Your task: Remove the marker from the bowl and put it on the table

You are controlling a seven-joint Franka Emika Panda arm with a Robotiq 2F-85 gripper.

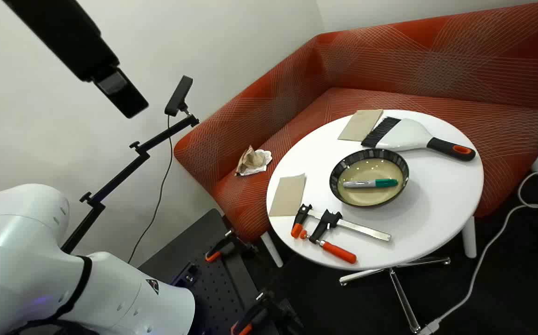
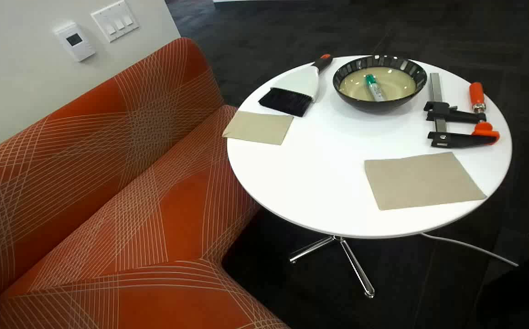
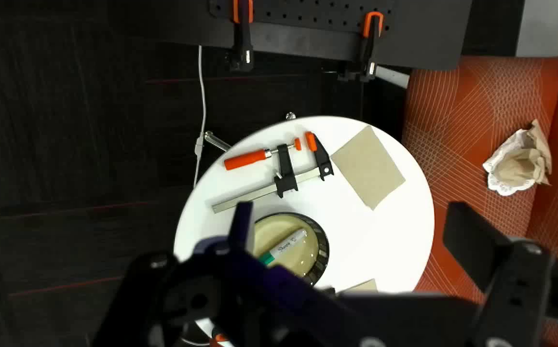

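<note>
Your jaws stand wide apart, grasping nothing, and well clear of the worktop. The marker lies inside the bowl. Step judged: approach. You should align the jaws across the marker, descend without touching the bowl's rim, pinch mid-length, and lift vertically before travelling sideways.

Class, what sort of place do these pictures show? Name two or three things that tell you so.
Probably a lounge corner, perhaps in an office: a patterned red sofa stands beside a round white table, and light switches are on the wall.
</note>
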